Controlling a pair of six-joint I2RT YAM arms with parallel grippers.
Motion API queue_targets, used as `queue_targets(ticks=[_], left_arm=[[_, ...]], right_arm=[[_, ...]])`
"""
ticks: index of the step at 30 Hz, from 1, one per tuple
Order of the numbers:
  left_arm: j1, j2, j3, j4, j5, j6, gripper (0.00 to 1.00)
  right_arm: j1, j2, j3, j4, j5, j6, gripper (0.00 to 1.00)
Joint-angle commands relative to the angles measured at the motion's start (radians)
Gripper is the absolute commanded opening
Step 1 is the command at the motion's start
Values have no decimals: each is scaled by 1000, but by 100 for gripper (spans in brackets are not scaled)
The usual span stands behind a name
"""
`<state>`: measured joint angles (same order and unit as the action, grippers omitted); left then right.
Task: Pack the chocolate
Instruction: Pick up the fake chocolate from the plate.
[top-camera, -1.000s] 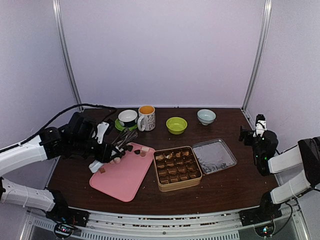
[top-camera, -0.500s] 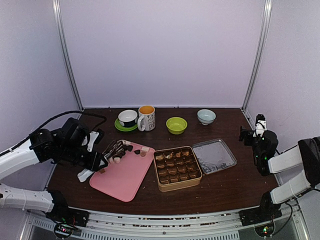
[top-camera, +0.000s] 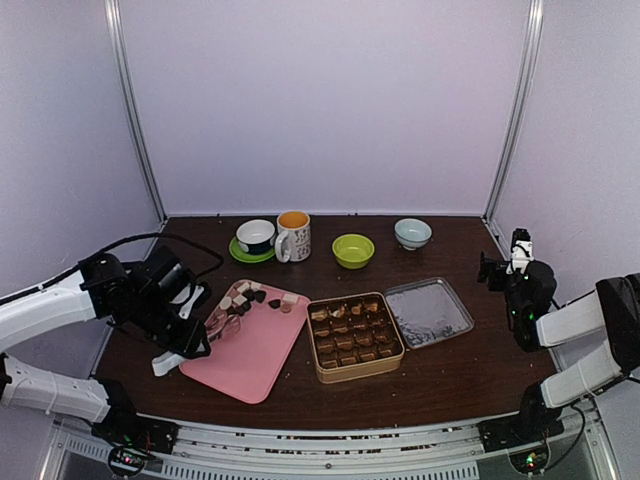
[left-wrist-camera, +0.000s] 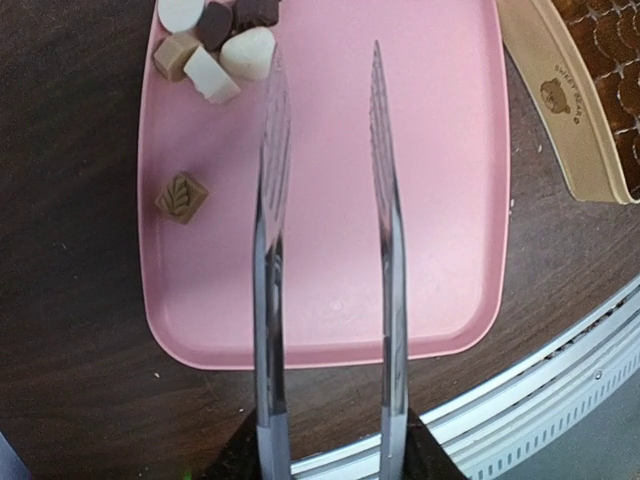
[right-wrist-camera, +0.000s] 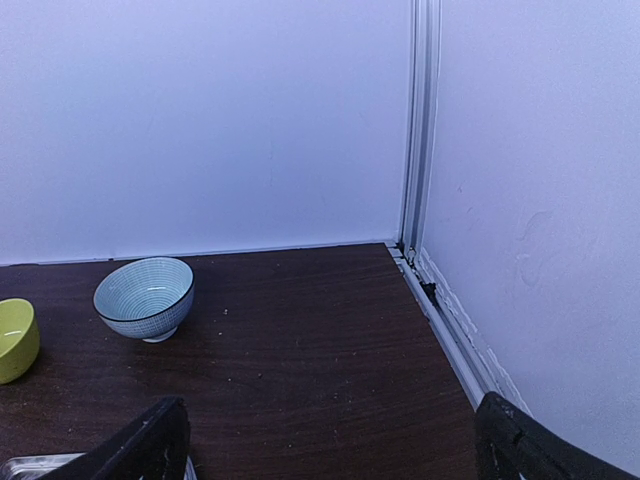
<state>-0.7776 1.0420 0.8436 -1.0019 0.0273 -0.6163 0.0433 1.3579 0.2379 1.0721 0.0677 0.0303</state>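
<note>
Several chocolate pieces (top-camera: 245, 294), dark, tan and cream, lie at the far left corner of the pink tray (top-camera: 250, 360). In the left wrist view they sit at the top left (left-wrist-camera: 215, 45), with one tan leaf-stamped piece (left-wrist-camera: 181, 196) lying apart. My left gripper (top-camera: 185, 325) is shut on the metal tongs (left-wrist-camera: 268, 250), whose blades stand apart and empty over the tray (left-wrist-camera: 440, 200). The gold tin (top-camera: 354, 336) holds several chocolates in its grid. My right gripper (top-camera: 510, 262) is open and empty at the far right; it also shows in the right wrist view (right-wrist-camera: 335, 440).
The tin's lid (top-camera: 429, 311) lies right of the tin. At the back stand a cup on a green saucer (top-camera: 255, 238), a mug (top-camera: 293, 235), a green bowl (top-camera: 353, 250) and a blue-white bowl (right-wrist-camera: 144, 298). The tin's edge (left-wrist-camera: 560, 110) is right of the tray.
My left arm has drawn back toward the near left, and the tongs have moved from the chocolates at the tray's far corner to over its left middle. The right arm has not moved.
</note>
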Motion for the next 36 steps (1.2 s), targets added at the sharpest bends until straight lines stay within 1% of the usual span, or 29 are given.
queue_targets(ticks=[1, 7, 12, 18, 24, 36], left_arm=[[4, 43, 74, -71, 31, -7, 41], [5, 69, 92, -114, 5, -14, 43], [4, 95, 100, -159, -75, -48, 44], [18, 124, 96, -163, -93, -46, 44], [33, 130, 91, -175, -150, -37, 46], [47, 164, 50, -112, -147, 2, 46]], right_arm=[[-5, 1, 10, 22, -2, 2, 100], [-6, 1, 9, 22, -1, 2, 100], [-6, 1, 9, 22, -1, 3, 100], [-5, 1, 10, 22, -2, 2, 100], [-6, 1, 10, 22, -1, 3, 100], [-6, 1, 10, 22, -2, 2, 100]])
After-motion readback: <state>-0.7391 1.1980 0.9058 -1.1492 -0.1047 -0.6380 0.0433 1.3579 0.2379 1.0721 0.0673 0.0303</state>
